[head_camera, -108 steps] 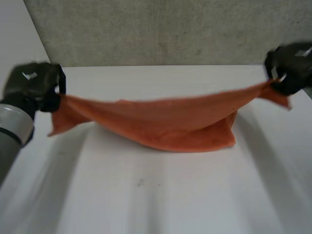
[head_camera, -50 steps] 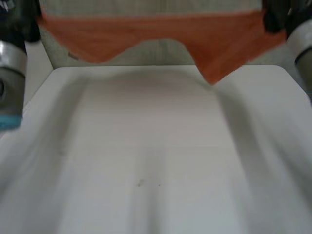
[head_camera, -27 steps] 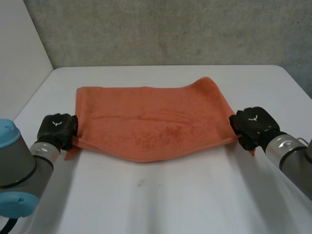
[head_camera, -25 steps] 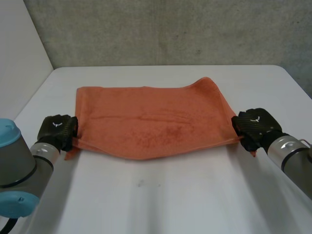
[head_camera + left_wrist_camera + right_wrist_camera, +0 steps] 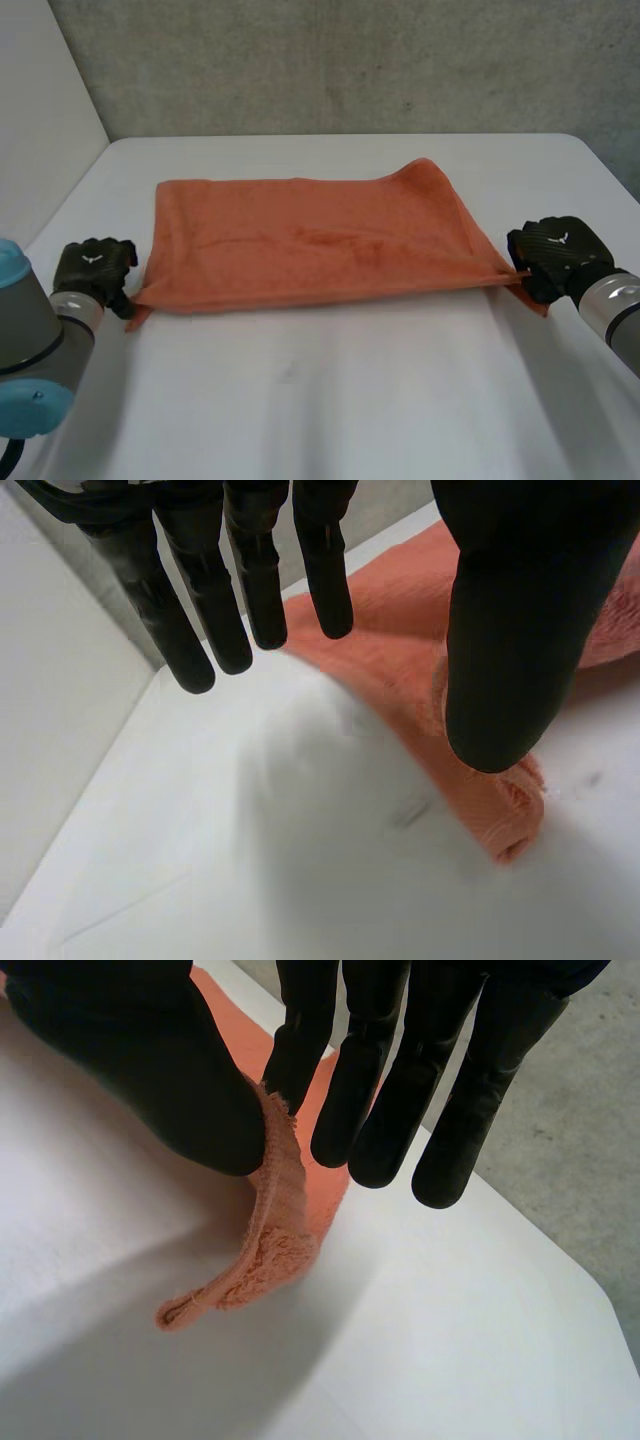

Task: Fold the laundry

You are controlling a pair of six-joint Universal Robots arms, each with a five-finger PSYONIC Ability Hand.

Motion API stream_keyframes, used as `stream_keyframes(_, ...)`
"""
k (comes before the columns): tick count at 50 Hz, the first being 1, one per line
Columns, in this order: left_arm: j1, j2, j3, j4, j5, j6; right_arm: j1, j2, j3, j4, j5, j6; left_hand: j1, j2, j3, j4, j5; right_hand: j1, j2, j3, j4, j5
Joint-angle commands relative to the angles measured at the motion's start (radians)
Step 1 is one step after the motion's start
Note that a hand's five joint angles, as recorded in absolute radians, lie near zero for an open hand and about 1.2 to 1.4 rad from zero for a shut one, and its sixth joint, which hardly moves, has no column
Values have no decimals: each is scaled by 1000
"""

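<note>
The orange terry towel (image 5: pixel 310 245), hanging in the air a second ago, now lies spread flat on the white bench (image 5: pixel 330 400). Its near edge, slack half a second ago, is drawn straight since the hands moved outward. The left robot hand (image 5: pixel 92 268) is at the near left corner with straight fingers parted from the thumb, gripping nothing. The right robot hand (image 5: pixel 555 250) pinches the near right corner between thumb and fingers. The towel looks ready for its first fold.

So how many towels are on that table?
1. The orange towel lies spread across the middle of the white table, between the left hand and the right hand; the right pinches one corner. Another could lie hidden beneath it.
</note>
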Motion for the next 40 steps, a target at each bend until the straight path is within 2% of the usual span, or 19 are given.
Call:
stream_keyframes(1,16,14,-1,-37,-12,-8,-5,3,1,1,0,0,198,204,202,206,205,414,214,209,203,228)
stream_keyframes(3,16,14,2,-46,-8,-8,-5,3,3,-1,0,0,342,347,345,349,348,414,214,209,203,228)
stream_keyframes(16,10,13,-6,-92,9,-6,-5,8,4,1,0,1,500,506,504,508,507,414,214,209,203,228)
stream_keyframes(17,10,13,-4,-108,26,-8,-5,8,4,1,0,1,620,626,624,627,626,414,214,209,203,228)
stream_keyframes(18,10,13,-4,-108,26,-8,-5,8,3,1,-1,1,621,627,625,628,628,414,214,209,203,228)
stream_keyframes(19,10,16,-4,-117,40,-9,-5,8,3,1,-1,1,853,859,857,860,860,414,214,209,203,228)
stream_keyframes(24,18,39,-4,-123,37,-14,-5,6,-14,28,5,-3,856,861,859,863,862,414,214,209,203,228)
stream_keyframes(28,29,119,-18,-123,38,-14,-6,-3,-29,79,3,-8,856,861,859,863,862,414,214,209,203,228)
stream_keyframes(30,36,234,-33,-129,38,-14,-11,-15,-45,130,3,-9,856,861,859,863,862,414,214,209,203,228)
stream_keyframes(31,36,235,-33,-129,38,-14,-14,-39,-68,194,3,-9,856,861,859,863,862,414,214,209,203,228)
stream_keyframes(32,36,300,-38,-137,38,-14,-18,-85,-95,266,-1,-9,856,861,859,863,862,414,214,209,203,228)
stream_keyframes(35,39,441,-41,-178,40,-14,-25,-133,-122,338,-8,-9,856,861,859,863,862,414,214,209,203,228)
stream_keyframes(36,39,442,-41,-178,40,-14,-29,-180,-147,398,-11,-12,856,861,859,863,862,414,214,209,203,228)
stream_keyframes(38,44,578,-32,-235,46,-11,-35,-224,-178,446,-12,-13,856,861,859,863,862,414,214,209,203,228)
stream_keyframes(40,46,627,-23,-256,48,-9,-41,-317,-258,514,-27,-6,856,861,859,863,862,414,214,209,203,228)
